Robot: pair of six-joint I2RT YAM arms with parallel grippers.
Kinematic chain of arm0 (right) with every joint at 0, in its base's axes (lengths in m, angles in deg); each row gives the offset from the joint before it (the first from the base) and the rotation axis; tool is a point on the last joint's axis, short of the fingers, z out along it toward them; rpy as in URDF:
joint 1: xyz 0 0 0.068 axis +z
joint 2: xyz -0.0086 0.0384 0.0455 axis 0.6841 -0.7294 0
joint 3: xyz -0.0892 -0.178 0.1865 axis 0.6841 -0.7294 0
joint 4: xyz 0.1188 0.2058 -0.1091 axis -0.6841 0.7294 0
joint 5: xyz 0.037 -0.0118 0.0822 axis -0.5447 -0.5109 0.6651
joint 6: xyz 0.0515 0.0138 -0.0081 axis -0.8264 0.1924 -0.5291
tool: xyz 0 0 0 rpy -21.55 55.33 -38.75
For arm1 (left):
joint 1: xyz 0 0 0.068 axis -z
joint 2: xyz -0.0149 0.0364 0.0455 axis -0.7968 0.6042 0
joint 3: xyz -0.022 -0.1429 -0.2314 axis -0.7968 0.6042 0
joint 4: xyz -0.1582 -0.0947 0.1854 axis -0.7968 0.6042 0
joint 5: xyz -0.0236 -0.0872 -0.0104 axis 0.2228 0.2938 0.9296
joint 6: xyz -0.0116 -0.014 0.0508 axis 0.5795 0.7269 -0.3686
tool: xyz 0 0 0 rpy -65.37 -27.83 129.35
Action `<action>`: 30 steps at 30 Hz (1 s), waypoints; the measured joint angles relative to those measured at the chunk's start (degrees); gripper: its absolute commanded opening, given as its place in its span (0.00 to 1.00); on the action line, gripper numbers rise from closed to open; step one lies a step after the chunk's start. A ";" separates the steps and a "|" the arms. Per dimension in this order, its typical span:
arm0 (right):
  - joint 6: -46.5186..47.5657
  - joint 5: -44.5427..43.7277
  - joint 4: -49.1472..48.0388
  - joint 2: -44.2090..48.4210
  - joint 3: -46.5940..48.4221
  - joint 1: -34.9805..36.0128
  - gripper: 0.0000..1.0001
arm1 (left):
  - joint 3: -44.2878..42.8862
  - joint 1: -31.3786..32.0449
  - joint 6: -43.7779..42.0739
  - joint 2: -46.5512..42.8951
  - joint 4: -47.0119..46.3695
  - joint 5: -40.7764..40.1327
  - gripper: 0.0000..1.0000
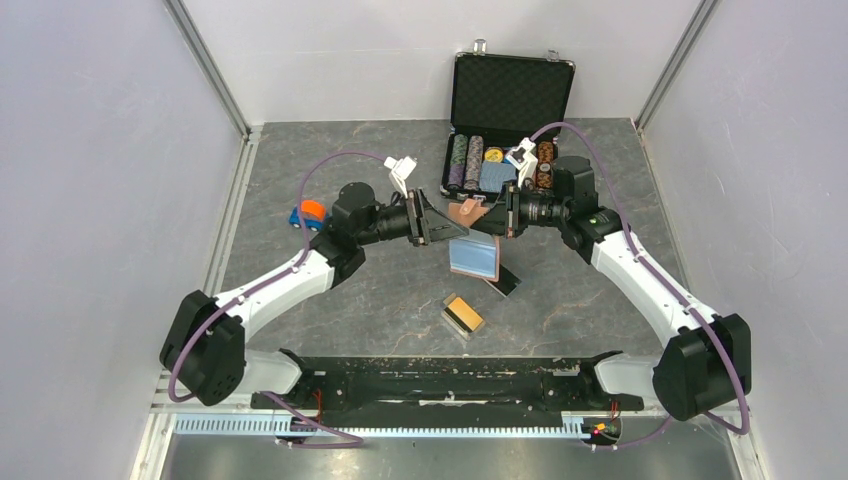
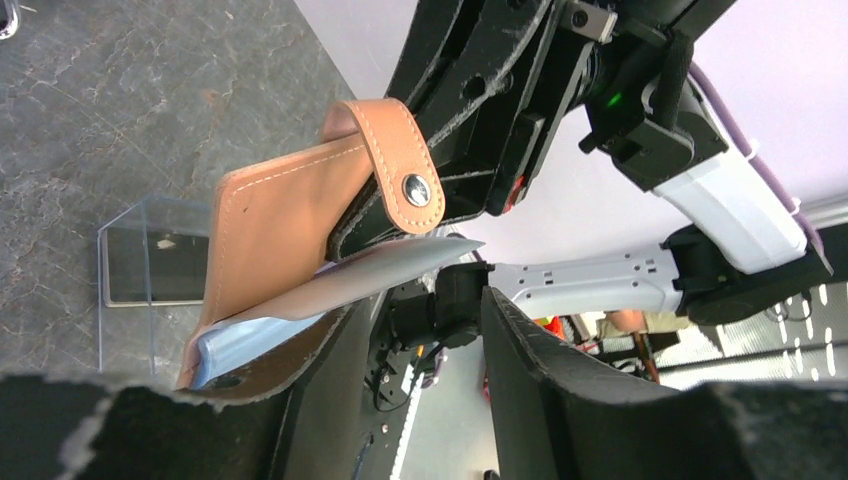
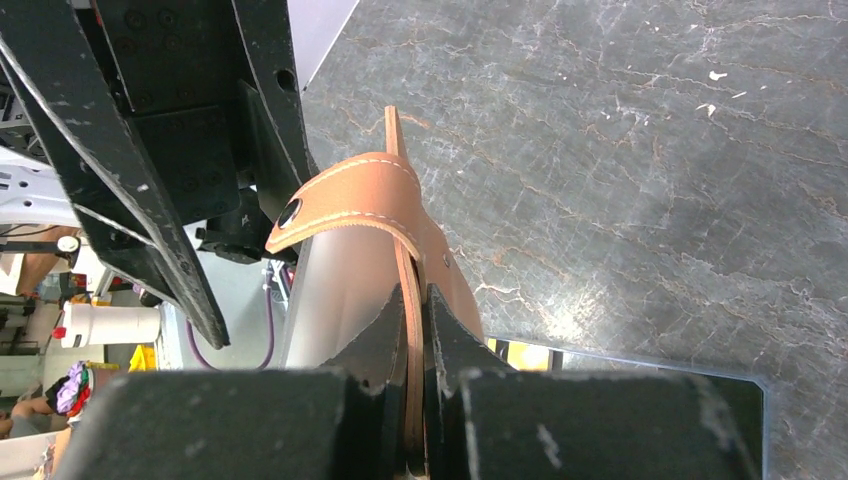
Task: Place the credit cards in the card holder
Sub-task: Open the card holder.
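The card holder (image 1: 470,214) is tan leather with a snap tab and is held up above the table's middle, its blue inside (image 1: 475,256) hanging open below. My right gripper (image 3: 420,300) is shut on its leather flap (image 3: 405,260). My left gripper (image 2: 425,310) faces it from the left, open with nothing between its fingers. One finger (image 2: 310,370) lies against the blue sleeves (image 2: 240,340). A gold-orange credit card (image 1: 463,314) sits in a clear box (image 1: 458,322) on the table. A black card (image 1: 506,281) lies just under the holder, also seen as a black card (image 2: 150,265) inside a clear box.
An open black poker-chip case (image 1: 512,95) with chip rows and a blue deck stands at the back, just behind both grippers. A small orange and blue object (image 1: 310,212) lies at the left by my left arm. Pale walls close in on both sides.
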 measured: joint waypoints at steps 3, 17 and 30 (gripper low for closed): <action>-0.79 0.42 -0.74 0.00 -0.24 0.00 0.00 | -0.04 0.00 -1.38 0.20 -0.09 1.49 0.48; -3.98 2.69 -2.49 0.00 -0.31 0.00 0.00 | -8.55 0.79 -20.48 2.82 17.49 1.92 0.41; -4.87 3.85 -3.10 0.13 -1.29 -0.02 0.00 | -10.88 1.73 -28.39 3.98 31.82 -11.89 0.65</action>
